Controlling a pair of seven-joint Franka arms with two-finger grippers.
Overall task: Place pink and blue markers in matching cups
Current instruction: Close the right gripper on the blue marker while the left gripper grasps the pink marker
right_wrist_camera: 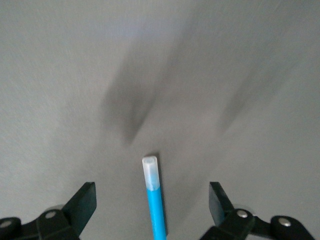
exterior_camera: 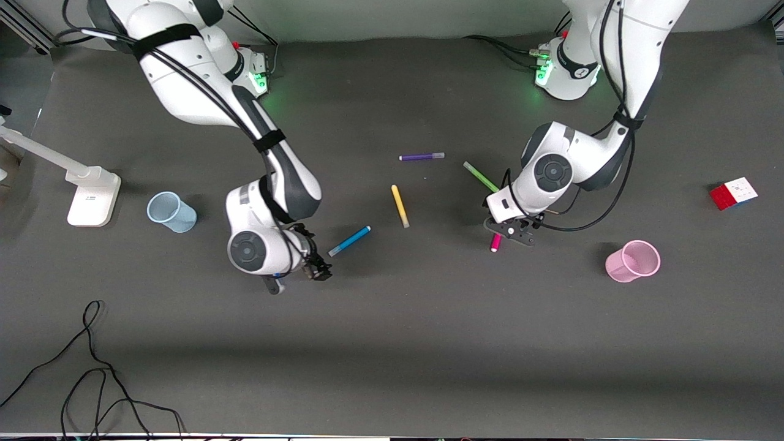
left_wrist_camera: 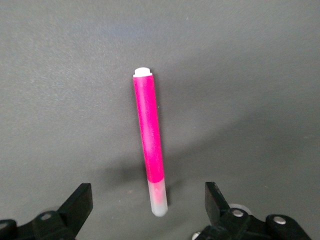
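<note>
The blue marker [exterior_camera: 349, 241] lies on the dark table mat near its middle. My right gripper [exterior_camera: 315, 269] hovers open over the marker's end that is nearer the front camera. In the right wrist view the marker [right_wrist_camera: 155, 200] runs between the spread fingers [right_wrist_camera: 85, 202]. The pink marker [exterior_camera: 495, 242] lies partly under my left gripper [exterior_camera: 511, 236], which is open just above it. In the left wrist view its pale cap [left_wrist_camera: 158, 200] sits between the fingers [left_wrist_camera: 80, 205]. The pale blue cup [exterior_camera: 171, 212] stands toward the right arm's end. The pink ribbed cup [exterior_camera: 633, 261] stands toward the left arm's end.
A purple marker [exterior_camera: 421, 157], a yellow marker [exterior_camera: 400, 206] and a light-green marker [exterior_camera: 481, 177] lie between the arms. A colour cube [exterior_camera: 733, 193] sits at the left arm's end. A white stand [exterior_camera: 92, 196] is beside the blue cup. Loose cables [exterior_camera: 92, 367] lie near the front edge.
</note>
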